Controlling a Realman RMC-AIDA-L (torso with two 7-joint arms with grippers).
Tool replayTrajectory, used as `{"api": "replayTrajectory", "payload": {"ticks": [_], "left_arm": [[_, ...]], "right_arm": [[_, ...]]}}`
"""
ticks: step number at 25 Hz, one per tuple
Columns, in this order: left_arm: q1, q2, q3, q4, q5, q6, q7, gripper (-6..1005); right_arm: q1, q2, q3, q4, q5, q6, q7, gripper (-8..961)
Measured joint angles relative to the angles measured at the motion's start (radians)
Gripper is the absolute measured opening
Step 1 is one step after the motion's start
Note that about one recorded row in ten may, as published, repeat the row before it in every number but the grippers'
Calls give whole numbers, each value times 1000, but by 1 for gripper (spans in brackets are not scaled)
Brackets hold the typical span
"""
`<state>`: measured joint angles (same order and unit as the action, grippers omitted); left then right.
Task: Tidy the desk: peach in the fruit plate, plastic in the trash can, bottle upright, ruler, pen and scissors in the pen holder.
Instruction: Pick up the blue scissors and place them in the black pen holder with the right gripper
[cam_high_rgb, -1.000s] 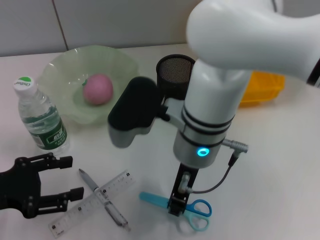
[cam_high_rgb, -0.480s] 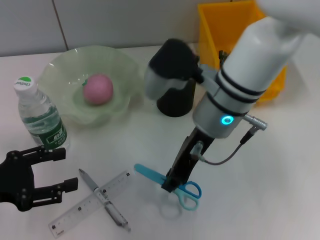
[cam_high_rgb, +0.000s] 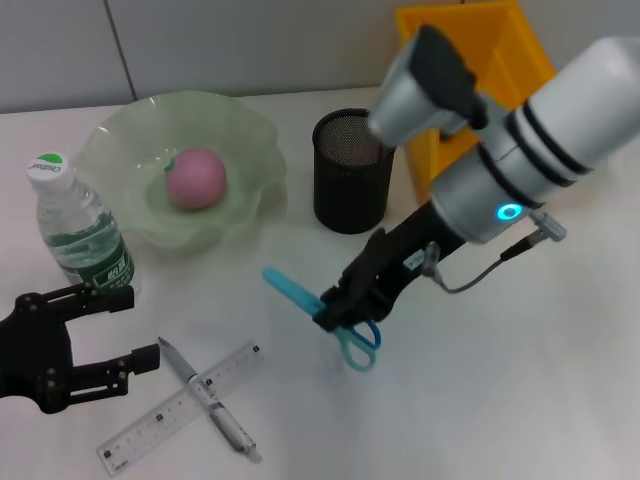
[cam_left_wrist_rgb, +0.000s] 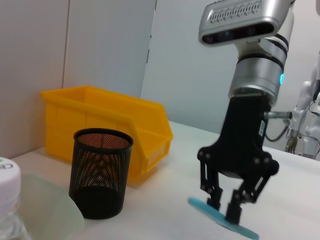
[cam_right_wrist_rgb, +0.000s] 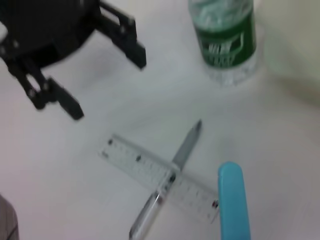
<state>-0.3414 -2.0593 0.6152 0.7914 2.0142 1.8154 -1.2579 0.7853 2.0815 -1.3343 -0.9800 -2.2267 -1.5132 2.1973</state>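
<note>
My right gripper (cam_high_rgb: 335, 310) is shut on the blue scissors (cam_high_rgb: 292, 290) and holds them tilted above the table, in front of the black mesh pen holder (cam_high_rgb: 352, 170). The left wrist view shows the same right gripper (cam_left_wrist_rgb: 227, 210) and scissors (cam_left_wrist_rgb: 222, 221). The clear ruler (cam_high_rgb: 185, 408) and the pen (cam_high_rgb: 205, 398) lie crossed near the front edge. My left gripper (cam_high_rgb: 110, 335) is open just left of them. The pink peach (cam_high_rgb: 195, 178) rests in the green fruit plate (cam_high_rgb: 110, 140). The bottle (cam_high_rgb: 75, 230) stands upright. Plastic is in view.
A yellow bin (cam_high_rgb: 470, 60) stands behind and to the right of the pen holder. The right wrist view looks down past the scissors' blade (cam_right_wrist_rgb: 232, 200) onto the ruler (cam_right_wrist_rgb: 150, 172), the pen (cam_right_wrist_rgb: 185, 147), the bottle (cam_right_wrist_rgb: 227, 40) and the left gripper (cam_right_wrist_rgb: 105, 82).
My right gripper has lifted the scissors off the table and carried them left and back toward the pen holder, as its arm swung right. The left gripper barely moved.
</note>
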Motion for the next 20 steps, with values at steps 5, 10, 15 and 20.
{"api": "replayTrajectory", "payload": {"ticks": [5, 10, 15, 20], "left_arm": [[-1, -1, 0, -12, -9, -6, -9, 782], [-2, -2, 0, -23, -16, -10, -10, 782], [-2, -2, 0, -35, -36, -21, -10, 782], [-5, -2, 0, -38, -49, -26, -11, 782]], "right_arm": [[-33, -1, 105, 4, 47, 4, -119, 220], [-60, -1, 197, 2, 99, 6, -198, 220], [-92, -3, 320, 4, 217, 10, -294, 220], [-121, -3, 395, 27, 366, 36, -406, 220]]}}
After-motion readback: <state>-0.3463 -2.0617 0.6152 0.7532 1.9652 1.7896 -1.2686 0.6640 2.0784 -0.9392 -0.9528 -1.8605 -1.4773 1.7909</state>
